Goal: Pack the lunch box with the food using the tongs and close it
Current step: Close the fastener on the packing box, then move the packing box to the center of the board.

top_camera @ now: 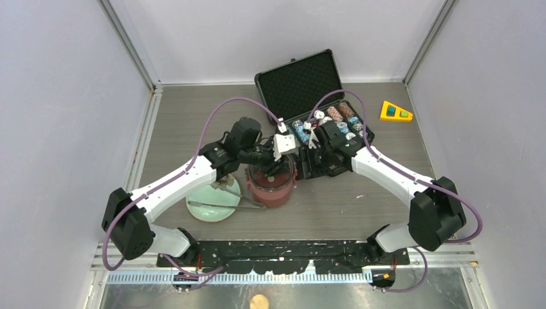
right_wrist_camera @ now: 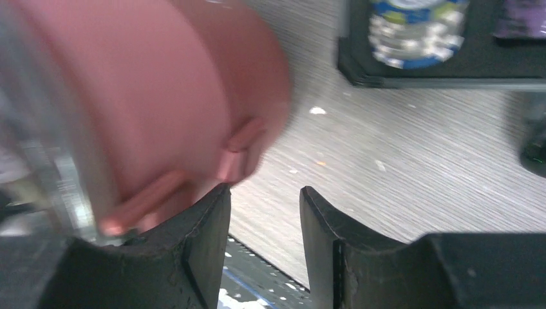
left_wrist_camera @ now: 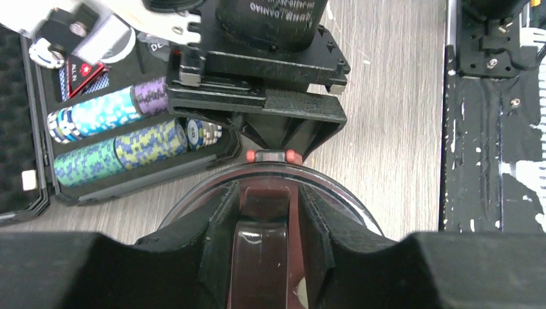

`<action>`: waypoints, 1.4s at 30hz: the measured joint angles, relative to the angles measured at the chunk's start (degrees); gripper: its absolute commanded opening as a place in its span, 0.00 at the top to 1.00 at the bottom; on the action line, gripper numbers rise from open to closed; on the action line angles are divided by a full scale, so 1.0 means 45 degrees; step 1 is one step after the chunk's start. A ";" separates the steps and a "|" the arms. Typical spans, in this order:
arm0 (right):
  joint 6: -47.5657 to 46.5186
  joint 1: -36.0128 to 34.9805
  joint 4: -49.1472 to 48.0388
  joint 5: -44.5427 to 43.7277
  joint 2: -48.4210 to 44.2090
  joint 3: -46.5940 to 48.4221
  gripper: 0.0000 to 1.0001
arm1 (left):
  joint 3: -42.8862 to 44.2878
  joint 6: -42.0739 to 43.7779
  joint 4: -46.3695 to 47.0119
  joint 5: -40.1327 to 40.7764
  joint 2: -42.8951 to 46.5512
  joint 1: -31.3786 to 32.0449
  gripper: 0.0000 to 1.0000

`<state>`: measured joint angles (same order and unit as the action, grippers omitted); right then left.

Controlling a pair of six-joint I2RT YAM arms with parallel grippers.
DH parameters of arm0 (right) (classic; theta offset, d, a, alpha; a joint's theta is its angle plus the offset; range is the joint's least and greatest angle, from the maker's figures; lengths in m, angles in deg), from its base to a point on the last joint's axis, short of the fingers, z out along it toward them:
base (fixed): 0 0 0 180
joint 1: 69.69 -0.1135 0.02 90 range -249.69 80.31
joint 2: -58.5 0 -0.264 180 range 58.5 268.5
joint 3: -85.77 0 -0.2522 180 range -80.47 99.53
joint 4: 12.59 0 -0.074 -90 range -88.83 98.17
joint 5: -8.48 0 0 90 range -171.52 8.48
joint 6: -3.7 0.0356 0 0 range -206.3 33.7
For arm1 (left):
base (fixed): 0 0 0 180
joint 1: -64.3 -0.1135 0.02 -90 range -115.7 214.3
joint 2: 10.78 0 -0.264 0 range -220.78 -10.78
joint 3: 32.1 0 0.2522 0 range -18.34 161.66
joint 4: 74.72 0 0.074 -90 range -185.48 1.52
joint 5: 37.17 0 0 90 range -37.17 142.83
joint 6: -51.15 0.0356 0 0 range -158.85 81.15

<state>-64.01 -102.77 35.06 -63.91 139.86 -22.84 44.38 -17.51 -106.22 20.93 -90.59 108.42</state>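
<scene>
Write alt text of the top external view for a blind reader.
A maroon-red round lunch box stands mid-table, the left gripper over its top and the right gripper at its right side. Slim silver metal tongs lie on a pale green plate to its left; an open black case of poker chips sits behind.

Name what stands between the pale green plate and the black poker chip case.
The maroon lunch box stands on the table between the plate and the case. The top external view shows this.
</scene>
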 measured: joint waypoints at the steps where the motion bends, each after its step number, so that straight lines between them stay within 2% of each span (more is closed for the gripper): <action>1: 0.0000 -0.0049 -0.0029 0.0180 0.0000 0.0141 0.50 | -0.0039 0.0126 -0.0102 0.0189 0.0136 -0.0024 0.56; 10: -0.0126 -0.0277 -0.0262 0.0699 -0.0010 0.0510 0.50 | 0.0063 0.0753 -0.1554 0.0913 0.1103 0.0000 0.40; 14: -0.0233 -0.0282 -0.0262 0.0714 -0.0010 0.0510 0.50 | 0.0180 0.0928 -0.2467 0.1219 0.1462 -0.0063 0.38; 18: -0.0350 -0.0296 -0.0262 0.0704 -0.0015 0.0510 0.50 | 0.0209 0.1073 -0.3220 0.1486 0.1802 -0.0180 0.44; 23: -0.0597 -0.0549 -0.0262 0.0627 -0.0015 0.0510 0.51 | 0.0253 0.1399 -0.3526 0.1923 0.1894 -0.0335 0.65; 25: -0.0656 -0.0704 -0.0257 0.0656 -0.0015 0.0510 0.50 | 0.0253 0.1588 -0.3517 0.2176 0.1753 -0.0398 0.69; 33: -0.0797 -0.0933 -0.0301 0.1054 -0.0015 0.0597 0.50 | 0.0131 0.1938 -0.3434 0.2341 0.1583 -0.0427 0.69; 37: -0.1132 -0.0899 -0.0267 0.1137 -0.0015 0.0627 0.47 | 0.0151 0.2108 -0.3347 0.2297 0.1501 -0.0466 0.68; 42: -0.1715 -0.0447 -0.0160 0.1569 -0.0092 0.0641 0.46 | 0.0491 0.2225 -0.3337 0.2234 0.1175 -0.0597 0.56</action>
<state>-71.73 -104.78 34.34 -56.85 139.45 -19.96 46.58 -7.50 -121.24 30.98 -85.31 105.73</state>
